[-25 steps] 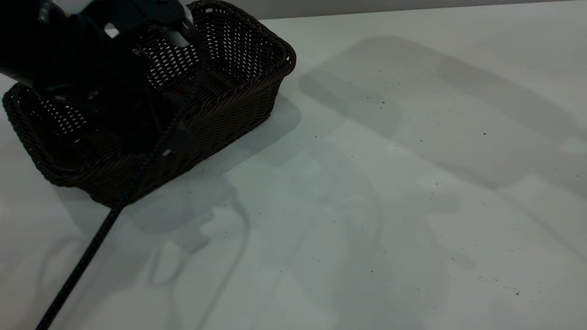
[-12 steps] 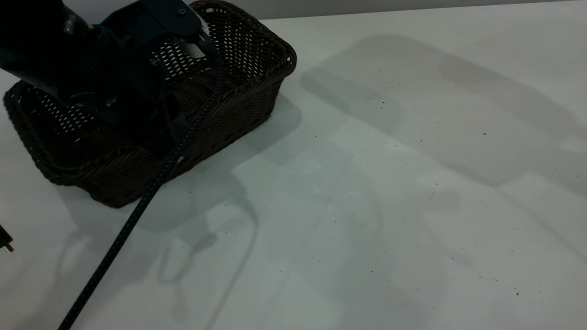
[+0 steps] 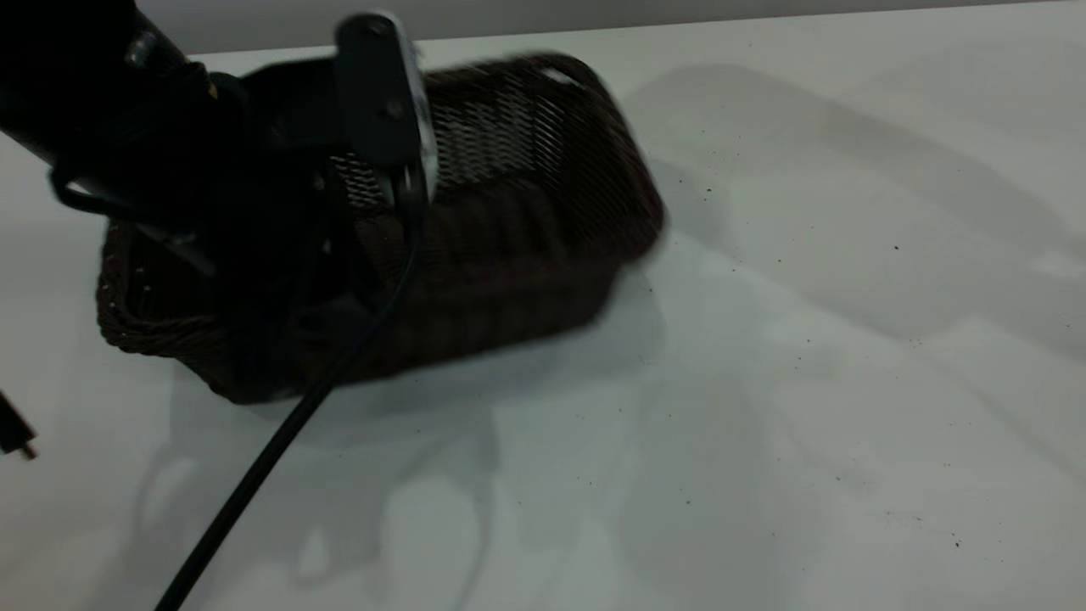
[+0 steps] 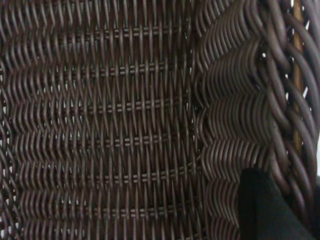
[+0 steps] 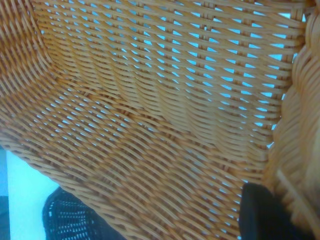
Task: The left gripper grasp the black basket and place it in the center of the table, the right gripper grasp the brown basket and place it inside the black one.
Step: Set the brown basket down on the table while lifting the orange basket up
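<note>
The black basket rests on the white table, left of the middle, blurred by motion. My left gripper is a dark bulk over the basket's near left wall, shut on the black basket. In the left wrist view one black finger lies inside against the braided rim, and the woven floor fills the view. The brown basket fills the right wrist view. One finger of my right gripper sits inside it by the rim, shut on it. The brown basket is out of the exterior view.
A black cable runs from the left arm down to the table's near edge. A small dark object pokes in at the left edge. Below the brown basket's edge a dark mesh shape shows against pale table.
The black basket has slid to the right and turned with my left gripper on its wall. The arm and cable have moved right with it.
</note>
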Controlling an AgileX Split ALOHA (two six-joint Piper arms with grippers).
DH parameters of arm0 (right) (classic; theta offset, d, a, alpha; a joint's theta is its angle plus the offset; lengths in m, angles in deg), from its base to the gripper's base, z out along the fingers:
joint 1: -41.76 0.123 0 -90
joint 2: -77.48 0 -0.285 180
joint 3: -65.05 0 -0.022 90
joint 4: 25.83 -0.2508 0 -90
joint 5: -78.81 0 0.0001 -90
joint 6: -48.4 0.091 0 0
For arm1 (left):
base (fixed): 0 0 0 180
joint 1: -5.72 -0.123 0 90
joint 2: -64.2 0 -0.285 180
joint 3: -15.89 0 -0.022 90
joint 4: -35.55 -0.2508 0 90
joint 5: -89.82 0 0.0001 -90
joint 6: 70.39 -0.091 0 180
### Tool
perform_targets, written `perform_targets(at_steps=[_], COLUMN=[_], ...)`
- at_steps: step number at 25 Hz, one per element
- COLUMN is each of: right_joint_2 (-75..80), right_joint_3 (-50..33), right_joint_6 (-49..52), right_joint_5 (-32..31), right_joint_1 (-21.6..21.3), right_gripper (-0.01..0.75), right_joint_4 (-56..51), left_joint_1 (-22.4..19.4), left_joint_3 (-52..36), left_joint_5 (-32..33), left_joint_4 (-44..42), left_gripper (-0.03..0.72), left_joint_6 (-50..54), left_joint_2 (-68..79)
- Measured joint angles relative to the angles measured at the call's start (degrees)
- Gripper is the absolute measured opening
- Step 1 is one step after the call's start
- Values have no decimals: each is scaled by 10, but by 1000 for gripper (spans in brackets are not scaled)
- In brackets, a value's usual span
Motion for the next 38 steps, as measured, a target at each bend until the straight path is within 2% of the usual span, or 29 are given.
perform_targets(at_steps=[4,11,15,21,24,27,31,33,38], right_joint_2=[0,0,0,0,0,0,0,0,0], right_joint_3=[0,0,0,0,0,0,0,1,3], right_joint_6=[-13,-17,-24,-28,-28,-28,-28,-28,-31], right_joint_5=[1,1,1,0,0,0,0,0,-30], right_joint_1=[0,0,0,0,0,0,0,0,1], right_gripper=[118,118,118,118,118,118,118,118,118], right_joint_4=[-12,-16,-16,-16,-16,-16,-16,-16,-11], left_joint_1=[27,30,30,30,30,30,30,30,65], left_joint_3=[0,0,0,0,0,0,0,0,9], left_joint_5=[57,93,94,83,77,68,52,50,80], left_joint_4=[3,3,29,119,167,185,184,185,202], left_gripper=[130,130,130,132,196,348,498,537,554], left_joint_6=[-78,-88,-88,-89,-87,-87,-87,-87,-87], left_joint_2=[-11,-11,-11,-11,-11,-10,-11,-18,-84])
